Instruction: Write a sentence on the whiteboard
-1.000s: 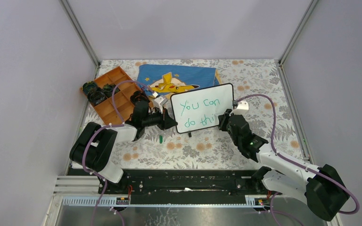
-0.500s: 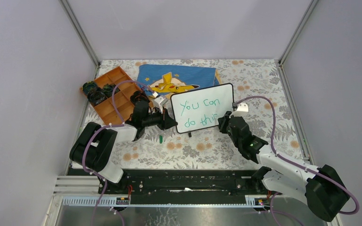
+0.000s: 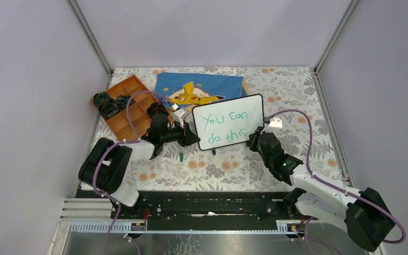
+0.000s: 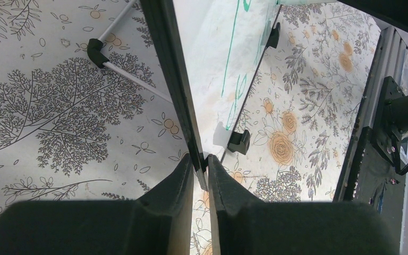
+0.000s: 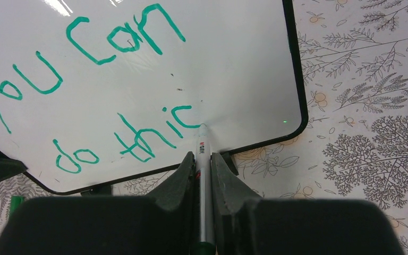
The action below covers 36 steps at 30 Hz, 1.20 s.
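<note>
The whiteboard [image 3: 248, 109] stands tilted on the floral table, black-framed, with small black feet. The sentence [image 3: 224, 120] in green reads "You can" over "do thi" plus a half-drawn curved letter [image 5: 183, 116]. My left gripper [image 3: 193, 139] is shut on the whiteboard's lower left edge [image 4: 170, 90], with the frame pinched between its fingertips [image 4: 200, 162]. My right gripper [image 5: 203, 158] is shut on a white and silver marker [image 5: 202, 151]. The marker's tip touches the whiteboard [image 5: 244, 64] just right of the last green stroke.
A blue Pikachu cloth [image 3: 199, 87] lies behind the board. An orange compartment tray [image 3: 126, 106] with dark parts sits at the left. A small green cap [image 3: 181, 156] lies on the table before the board. Metal posts and grey walls enclose the table.
The right gripper has moved the marker a little to the right, and a curved green stroke has been added after "thi". The left gripper and the board have stayed still.
</note>
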Available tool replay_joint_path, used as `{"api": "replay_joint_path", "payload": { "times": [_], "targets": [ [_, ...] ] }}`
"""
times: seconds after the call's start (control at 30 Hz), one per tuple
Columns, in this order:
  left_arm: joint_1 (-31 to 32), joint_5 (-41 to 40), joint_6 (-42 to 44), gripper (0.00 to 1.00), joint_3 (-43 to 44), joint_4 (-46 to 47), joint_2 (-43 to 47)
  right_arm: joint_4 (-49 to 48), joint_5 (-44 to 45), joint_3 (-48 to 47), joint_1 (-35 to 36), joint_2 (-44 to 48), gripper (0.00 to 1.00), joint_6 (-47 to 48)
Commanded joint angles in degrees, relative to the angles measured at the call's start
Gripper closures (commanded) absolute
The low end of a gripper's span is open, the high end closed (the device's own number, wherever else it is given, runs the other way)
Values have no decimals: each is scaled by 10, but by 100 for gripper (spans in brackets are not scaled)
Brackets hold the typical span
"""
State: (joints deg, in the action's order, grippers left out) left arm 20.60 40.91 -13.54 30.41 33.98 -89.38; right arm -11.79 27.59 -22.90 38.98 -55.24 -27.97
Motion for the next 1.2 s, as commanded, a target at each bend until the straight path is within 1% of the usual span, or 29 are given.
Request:
{"api": "replay_joint_path", "payload": {
  "times": [0.0,0.3,0.6,0.87,1.17],
  "targets": [
    [5,-17,19,80,8,-18,-8,1,38,2,-3,8,100,-7],
    [6,-18,19,80,8,-18,-9,8,33,7,-3,3,100,-7],
    [6,-18,20,80,8,-19,-8,6,3,14,-3,6,100,1],
    [7,-18,20,80,8,-19,-8,-12,-30,13,-3,0,100,1],
    [7,-18,19,80,8,-19,-9,-26,-48,8,-3,-11,100,-5]
  ]
}}
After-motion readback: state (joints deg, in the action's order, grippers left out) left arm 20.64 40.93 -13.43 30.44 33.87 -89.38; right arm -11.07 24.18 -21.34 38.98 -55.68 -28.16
